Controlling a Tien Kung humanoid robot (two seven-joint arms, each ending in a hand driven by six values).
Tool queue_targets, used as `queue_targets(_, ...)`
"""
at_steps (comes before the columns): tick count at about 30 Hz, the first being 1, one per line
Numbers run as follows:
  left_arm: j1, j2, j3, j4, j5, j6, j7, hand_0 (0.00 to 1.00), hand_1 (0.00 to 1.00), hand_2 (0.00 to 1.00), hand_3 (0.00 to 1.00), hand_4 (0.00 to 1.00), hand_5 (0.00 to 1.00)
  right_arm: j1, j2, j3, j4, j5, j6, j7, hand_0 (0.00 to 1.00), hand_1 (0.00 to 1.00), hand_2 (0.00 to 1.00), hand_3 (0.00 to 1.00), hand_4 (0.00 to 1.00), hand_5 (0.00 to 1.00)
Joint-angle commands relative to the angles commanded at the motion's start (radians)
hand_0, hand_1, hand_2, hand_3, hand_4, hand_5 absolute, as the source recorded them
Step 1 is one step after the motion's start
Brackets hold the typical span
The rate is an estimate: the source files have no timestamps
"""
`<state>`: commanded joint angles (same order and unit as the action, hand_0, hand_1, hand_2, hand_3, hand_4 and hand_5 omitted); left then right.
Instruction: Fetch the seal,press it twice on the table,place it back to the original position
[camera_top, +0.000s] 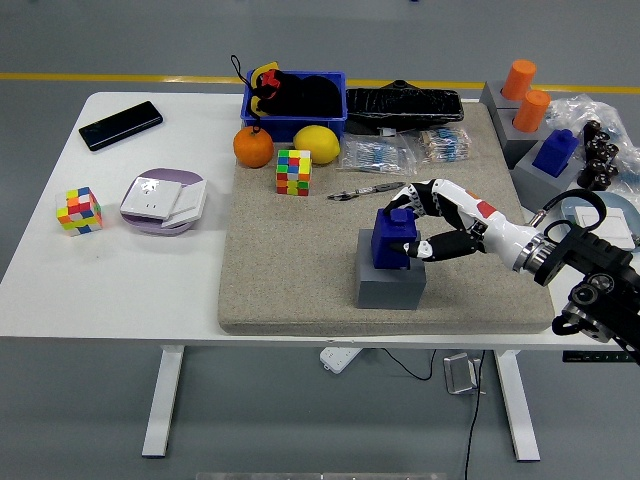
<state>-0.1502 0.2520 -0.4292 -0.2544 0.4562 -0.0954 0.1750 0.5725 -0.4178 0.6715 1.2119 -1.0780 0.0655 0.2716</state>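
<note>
A blue seal (393, 240) sits on a grey block (390, 282) on the beige mat (290, 270), right of centre. My right hand (418, 222) comes in from the right and its fingers are curled around the seal, one finger behind the top knob and the thumb against the seal's front side. The seal looks slightly tilted and rests on the block's top. The left hand is out of the picture.
Behind the seal lie a small tool (362, 192), bagged parts (378, 154), a colour cube (294, 171), an orange (253, 147), a lemon (317, 145) and a blue bin (293, 98). Grey blocks with orange seals (518, 80) and a blue seal (555, 152) stand at right.
</note>
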Motion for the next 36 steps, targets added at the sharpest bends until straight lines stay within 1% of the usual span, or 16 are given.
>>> queue_targets(16, -0.001, -0.001, -0.001, 0.0, 0.001, 0.0, 0.0, 0.748, 0.698, 0.686, 0.753, 0.69, 0.301, 0.009, -0.008, -0.008, -0.01, -0.017, -0.001, 0.004, 0.565, 0.433, 0.448, 0.514, 0.7, 0.002)
queue_targets(28, -0.002, -0.004, -0.006, 0.0, 0.003, -0.001, 0.0, 0.749, 0.697, 0.686, 0.753, 0.69, 0.301, 0.014, -0.003, -0.036, -0.029, -0.016, -0.012, 0.014, 0.564, 0.434, 0.448, 0.515, 0.702, 0.002)
queue_targets(29, -0.002, -0.003, -0.006, 0.0, 0.003, -0.001, 0.0, 0.748, 0.697, 0.686, 0.752, 0.69, 0.301, 0.014, -0.003, -0.035, -0.029, -0.016, -0.012, 0.014, 0.607, 0.486, 0.496, 0.566, 0.747, 0.002)
queue_targets(34, -0.002, -0.002, -0.001, 0.001, 0.0, -0.001, 0.001, 0.748, 0.697, 0.686, 0.752, 0.69, 0.301, 0.016, -0.002, -0.033, -0.03, -0.013, -0.013, 0.014, 0.607, 0.486, 0.496, 0.566, 0.747, 0.002)
queue_targets(35, -0.002, -0.002, -0.001, 0.001, 0.0, -0.001, 0.001, 0.747, 0.697, 0.685, 0.752, 0.69, 0.301, 0.016, -0.002, -0.032, -0.03, -0.013, -0.013, 0.015, 0.65, 0.584, 0.592, 0.68, 0.867, 0.002)
queue_targets(36, -0.002, -0.002, -0.001, 0.001, 0.0, -0.001, 0.001, 0.747, 0.697, 0.685, 0.752, 0.69, 0.301, 0.017, -0.002, -0.032, -0.03, -0.013, -0.014, 0.015, 0.65, 0.584, 0.592, 0.68, 0.867, 0.002)
